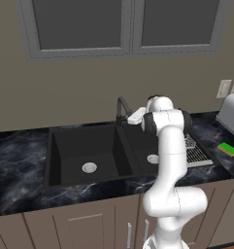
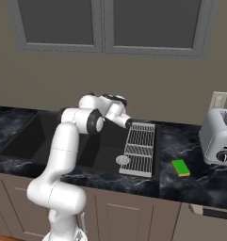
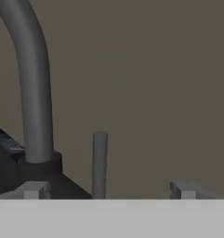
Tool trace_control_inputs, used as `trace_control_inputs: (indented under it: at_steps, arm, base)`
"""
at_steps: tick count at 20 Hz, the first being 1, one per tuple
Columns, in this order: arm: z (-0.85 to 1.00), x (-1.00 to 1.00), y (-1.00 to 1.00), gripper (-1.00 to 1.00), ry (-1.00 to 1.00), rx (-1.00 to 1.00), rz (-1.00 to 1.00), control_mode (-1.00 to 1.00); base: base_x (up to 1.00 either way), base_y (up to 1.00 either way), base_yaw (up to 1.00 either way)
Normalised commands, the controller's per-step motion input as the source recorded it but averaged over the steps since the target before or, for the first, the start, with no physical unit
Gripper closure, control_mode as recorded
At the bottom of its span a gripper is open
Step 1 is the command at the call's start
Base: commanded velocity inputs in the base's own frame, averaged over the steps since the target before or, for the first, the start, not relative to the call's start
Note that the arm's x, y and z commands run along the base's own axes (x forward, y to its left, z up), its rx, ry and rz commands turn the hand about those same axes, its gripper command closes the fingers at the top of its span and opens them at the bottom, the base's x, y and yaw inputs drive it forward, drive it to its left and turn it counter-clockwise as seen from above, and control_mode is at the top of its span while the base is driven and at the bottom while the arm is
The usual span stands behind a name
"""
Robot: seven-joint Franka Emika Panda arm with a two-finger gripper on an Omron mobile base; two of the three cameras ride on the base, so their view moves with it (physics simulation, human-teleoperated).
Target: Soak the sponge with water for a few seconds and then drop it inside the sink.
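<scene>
hovering at the back of the sink (image 1: 55, 155), gripper (image 3: 106, 190) points at the faucet (image 1: 121, 108). hand view: curved faucet neck at left, thin upright faucet lever (image 3: 99, 162) between the two fingers (image 3: 35, 189), which stand wide apart and released, nothing between them but the lever further off, contact not clear. sponge (image 2: 181, 167) lies flat on the black marble bench (image 2: 195, 181), right of the wire drying rack (image 2: 139, 148), near the toaster (image 2: 218, 136), well apart from the gripper. both drains visible in the basins.
</scene>
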Motion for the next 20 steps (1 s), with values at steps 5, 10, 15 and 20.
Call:
trace_control_inputs:
  at_steps: [5, 10, 15, 20]
  arm:
    - [-0.08, 0.2, 0.0, -1.0, 0.04, 0.0, 0.0, -1.0]
    - [-0.02, 0.07, 0.02, -1.0, 0.0, 0.0, -0.03, -1.0]
    - [-0.09, 0.04, 0.0, -1.0, 0.0, 0.0, -0.12, -1.0]
    - [-0.18, 0.0, -0.05, -1.0, 0.02, 0.0, -0.18, -1.0]
  base:
    - [0.0, 0.0, 0.0]
    - [0.0, 0.0, 0.0]
    - [0.0, 0.0, 0.0]
    - [0.0, 0.0, 0.0]
